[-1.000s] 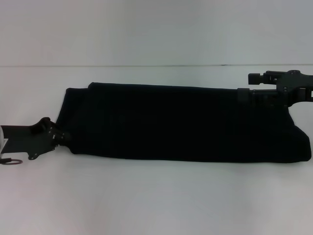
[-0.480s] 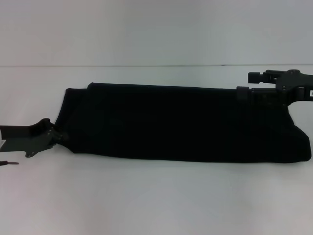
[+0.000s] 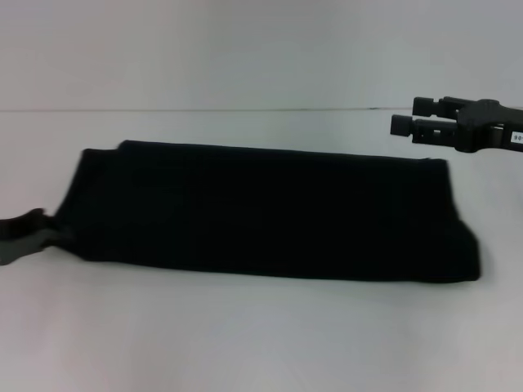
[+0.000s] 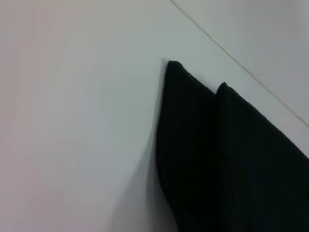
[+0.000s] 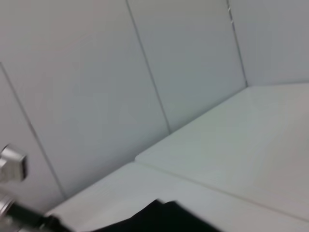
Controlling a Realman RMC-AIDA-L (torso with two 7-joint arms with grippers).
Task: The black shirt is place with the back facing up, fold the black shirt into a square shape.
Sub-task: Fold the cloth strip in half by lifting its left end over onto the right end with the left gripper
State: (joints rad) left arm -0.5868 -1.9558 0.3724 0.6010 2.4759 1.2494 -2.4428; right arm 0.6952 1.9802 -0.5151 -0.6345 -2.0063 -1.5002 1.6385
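Black shirt lay as a long band, lengthwise fold done.
Right hand hovered past its far corner, left hand beside its end; grips unclear; crosswise fold next.

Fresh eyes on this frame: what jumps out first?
The black shirt, folded into a long band, lies across the white table. The right claw hangs clear above its far right corner. The left claw sits at the shirt's left end.

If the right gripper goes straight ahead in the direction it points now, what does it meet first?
The right gripper points toward the robot's left, above and behind the black shirt's far edge. Its line looks free over the white table; it probably passes over the shirt, though depth is unclear.
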